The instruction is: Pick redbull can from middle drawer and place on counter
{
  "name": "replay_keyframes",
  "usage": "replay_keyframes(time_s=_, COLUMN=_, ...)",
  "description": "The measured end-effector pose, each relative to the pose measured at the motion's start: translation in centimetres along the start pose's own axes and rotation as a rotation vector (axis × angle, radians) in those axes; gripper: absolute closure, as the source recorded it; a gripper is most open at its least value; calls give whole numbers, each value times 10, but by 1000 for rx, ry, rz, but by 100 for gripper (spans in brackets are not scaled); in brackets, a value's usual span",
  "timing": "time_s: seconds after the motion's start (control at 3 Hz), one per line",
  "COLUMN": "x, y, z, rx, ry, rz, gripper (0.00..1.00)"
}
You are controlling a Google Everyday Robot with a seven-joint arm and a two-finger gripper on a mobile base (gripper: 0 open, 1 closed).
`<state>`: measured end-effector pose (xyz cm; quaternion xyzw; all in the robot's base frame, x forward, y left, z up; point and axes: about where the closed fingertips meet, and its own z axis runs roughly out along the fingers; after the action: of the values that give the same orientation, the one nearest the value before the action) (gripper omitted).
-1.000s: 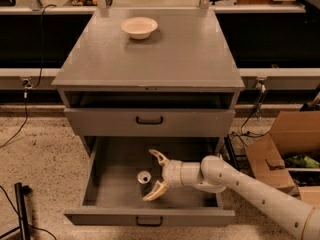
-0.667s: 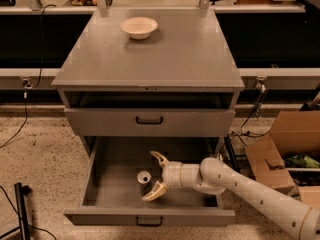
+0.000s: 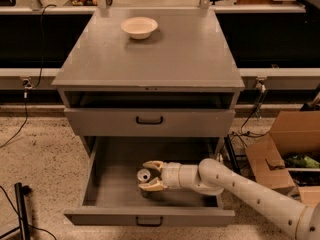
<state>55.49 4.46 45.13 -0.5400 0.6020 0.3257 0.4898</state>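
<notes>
- Reaching into the open middle drawer (image 3: pixel 112 186) from the right, the gripper (image 3: pixel 144 176) holds its fingers spread, one on either side of the redbull can (image 3: pixel 144 174).
- The can stands upright on the drawer floor.
- A white bowl (image 3: pixel 139 27) sits on the counter (image 3: pixel 170 56).

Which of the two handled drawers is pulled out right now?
The lower one, the middle drawer: its floor is exposed, with the redbull can standing inside and the gripper straddling it. The drawer above is pushed in.

One high frontal view, tilted down over counter (image 3: pixel 190 59) and middle drawer (image 3: pixel 107 186); gripper (image 3: pixel 144 175) inside it
</notes>
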Motion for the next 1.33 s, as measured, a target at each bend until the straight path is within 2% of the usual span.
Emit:
replay_keyframes(time_s=0.33, x=2, y=1, z=1, rx=-5, ry=-12, rz=3, gripper=64)
replay_keyframes(time_s=0.67, x=-5, y=0, z=-2, rx=-7, ry=-80, rz=-26, gripper=87)
replay_keyframes(time_s=1.0, x=-28, y=-3, z=-25, rx=-25, ry=-180, rz=-50, gripper=100)
replay_keyframes(time_s=1.33, x=-63, y=2, z=-69, rx=-52, ry=-237, rz=-114, gripper=100)
